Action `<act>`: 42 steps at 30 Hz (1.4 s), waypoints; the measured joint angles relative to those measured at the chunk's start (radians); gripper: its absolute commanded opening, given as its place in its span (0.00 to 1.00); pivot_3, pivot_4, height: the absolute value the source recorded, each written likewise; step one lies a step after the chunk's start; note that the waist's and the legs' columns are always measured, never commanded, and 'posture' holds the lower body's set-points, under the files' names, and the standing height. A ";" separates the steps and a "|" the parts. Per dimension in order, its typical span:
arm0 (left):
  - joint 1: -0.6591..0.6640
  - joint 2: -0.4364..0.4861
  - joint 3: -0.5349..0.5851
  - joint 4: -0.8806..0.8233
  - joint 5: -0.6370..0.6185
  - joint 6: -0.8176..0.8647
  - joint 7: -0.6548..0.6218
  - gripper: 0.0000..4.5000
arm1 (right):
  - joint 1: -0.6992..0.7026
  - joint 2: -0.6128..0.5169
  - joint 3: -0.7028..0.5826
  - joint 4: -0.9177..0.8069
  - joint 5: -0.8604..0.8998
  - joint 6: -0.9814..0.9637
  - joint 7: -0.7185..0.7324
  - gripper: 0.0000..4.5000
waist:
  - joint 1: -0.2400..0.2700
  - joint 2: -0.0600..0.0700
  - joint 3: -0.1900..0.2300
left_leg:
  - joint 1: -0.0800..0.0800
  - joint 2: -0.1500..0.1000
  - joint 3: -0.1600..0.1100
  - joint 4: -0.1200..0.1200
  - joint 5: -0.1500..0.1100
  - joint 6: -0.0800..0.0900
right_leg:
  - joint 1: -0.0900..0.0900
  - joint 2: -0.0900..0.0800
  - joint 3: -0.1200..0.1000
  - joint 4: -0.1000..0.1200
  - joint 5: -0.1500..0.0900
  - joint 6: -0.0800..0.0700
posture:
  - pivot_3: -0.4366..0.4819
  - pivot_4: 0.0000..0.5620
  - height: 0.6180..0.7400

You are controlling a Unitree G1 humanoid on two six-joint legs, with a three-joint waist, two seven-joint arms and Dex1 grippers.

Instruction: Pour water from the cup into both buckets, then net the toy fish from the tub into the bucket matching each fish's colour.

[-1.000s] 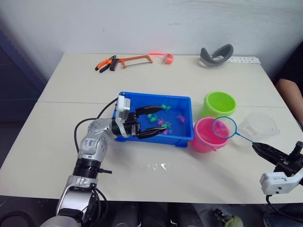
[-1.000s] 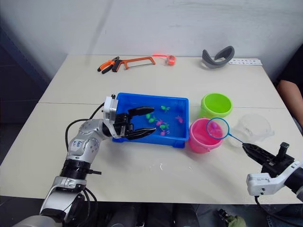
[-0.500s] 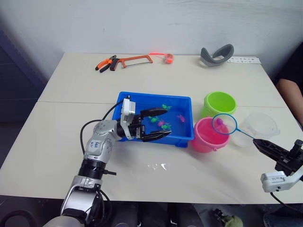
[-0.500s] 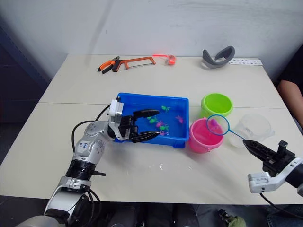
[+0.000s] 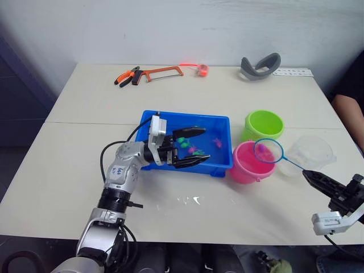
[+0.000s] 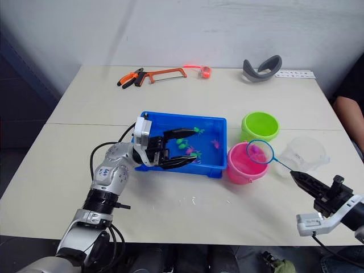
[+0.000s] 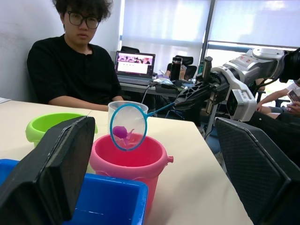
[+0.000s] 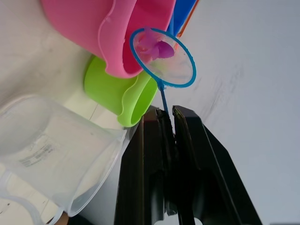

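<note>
We hold the net (image 5: 268, 151) by its thin handle, our right gripper (image 8: 168, 123) clamped on the stick with both black fingers pressed against it. The blue hoop hangs above the pink bucket (image 5: 248, 163), over its right side, and a pink fish (image 8: 157, 48) lies in the mesh. The pink bucket stands just right of the blue tub (image 5: 223, 124), touching or nearly touching its right wall; the green bucket (image 5: 264, 124) stands just behind the pink one. The clear cup (image 5: 311, 154) sits upright to the right of both buckets, close to the net's handle.

Our left gripper (image 5: 193, 147) hovers well above the tub, coming from its left side, the two black fingers spread wide apart and holding nothing. Several small fish (image 5: 192, 149), green and pink, lie in the tub below those fingers; no fingertip touches any of them.

At the far edge of the table (image 5: 74, 170) lie orange-handled pliers (image 5: 126, 75), an orange hacksaw (image 5: 162, 73), a small red roll (image 5: 202, 70) and a grey curved piece (image 5: 260, 66). In the left wrist view a person in a black shirt (image 7: 70, 70) sits behind the table, past the green bucket, with a laptop (image 7: 133, 65) on a desk behind.
</note>
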 measured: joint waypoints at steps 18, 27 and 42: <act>-0.020 -0.061 0.005 0.062 0.000 -0.067 0.017 0.98 | -0.055 -0.049 0.058 0.005 0.195 0.046 0.072 0.00 | 0.000 0.000 0.000 | 0.000 0.000 0.000 0.000 0.000 0.000 | 0.000 0.001 0.000 -0.001 0.000 0.000 | 0.48 0.27 1.00; -0.022 -0.056 0.012 0.088 0.000 -0.072 0.015 0.98 | -0.040 -0.016 0.024 -0.017 0.243 0.062 0.124 0.00 | 0.001 0.000 0.000 | -0.001 0.000 0.000 0.000 0.000 0.000 | 0.000 0.001 -0.001 -0.001 0.000 0.000 | 0.48 0.27 1.00; -0.022 -0.076 0.012 0.094 0.000 -0.091 0.020 0.98 | 0.008 -0.017 -0.072 -0.112 0.136 0.004 0.141 0.00 | 0.001 0.000 0.000 | 0.000 0.000 0.000 0.000 0.000 0.000 | 0.000 0.002 0.000 -0.001 0.000 0.000 | 0.48 0.27 1.00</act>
